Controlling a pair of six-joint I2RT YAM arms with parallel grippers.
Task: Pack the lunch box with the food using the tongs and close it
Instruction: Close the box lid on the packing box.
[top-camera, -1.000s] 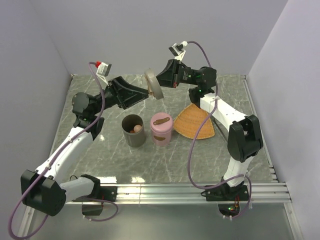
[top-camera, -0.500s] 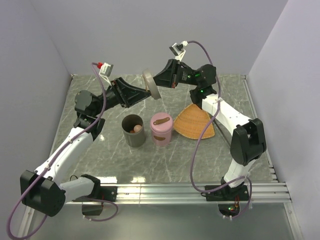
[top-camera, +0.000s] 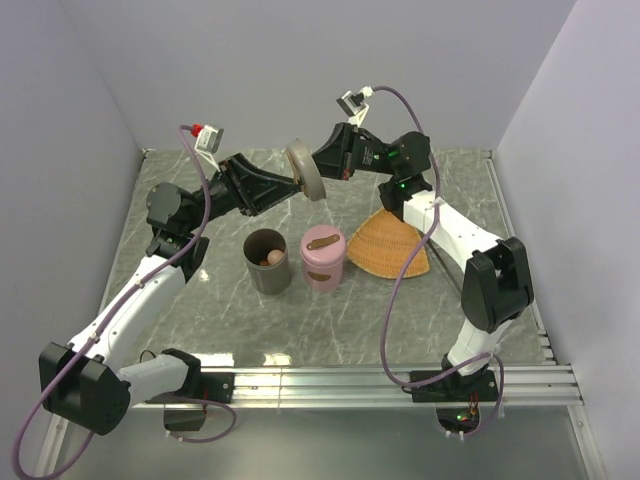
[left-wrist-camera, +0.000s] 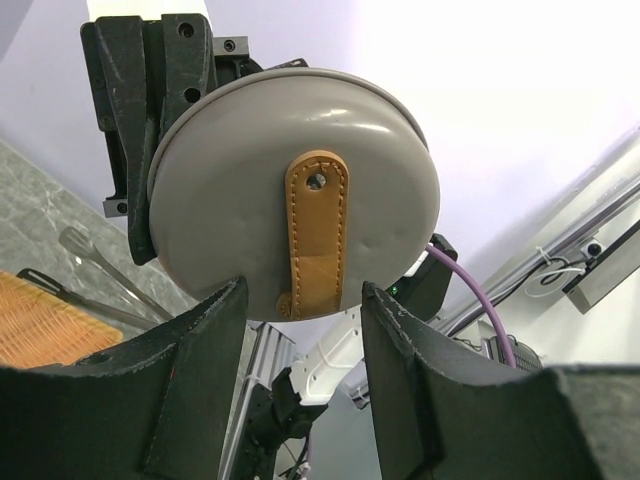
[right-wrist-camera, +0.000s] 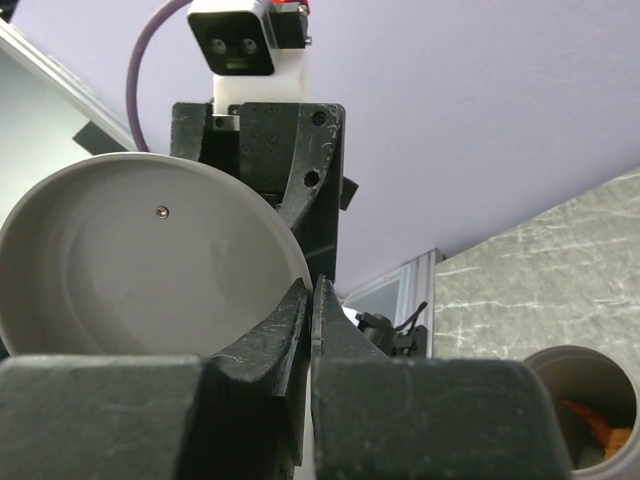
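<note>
A grey lid (top-camera: 306, 168) with a tan leather strap (left-wrist-camera: 316, 235) hangs on edge in the air at the back of the table. My right gripper (top-camera: 322, 165) (right-wrist-camera: 312, 287) is shut on the lid's rim (right-wrist-camera: 290, 262). My left gripper (top-camera: 294, 184) (left-wrist-camera: 303, 292) faces the lid's top, open, its fingertips either side of the strap's lower end with gaps. The grey lunch box (top-camera: 268, 262) stands open below with food (top-camera: 272, 258) inside, also seen in the right wrist view (right-wrist-camera: 610, 425). The tongs (left-wrist-camera: 88, 252) lie beside the orange tray (left-wrist-camera: 40, 325).
A pink container (top-camera: 323, 258) with its strapped lid on stands right of the grey one. The orange fan-shaped woven tray (top-camera: 392, 243) lies to the right of both. Purple walls close in the table on three sides.
My left gripper's jaws have narrowed around the strap end. Both arms shifted only slightly and the lid stays held up in about the same spot.
</note>
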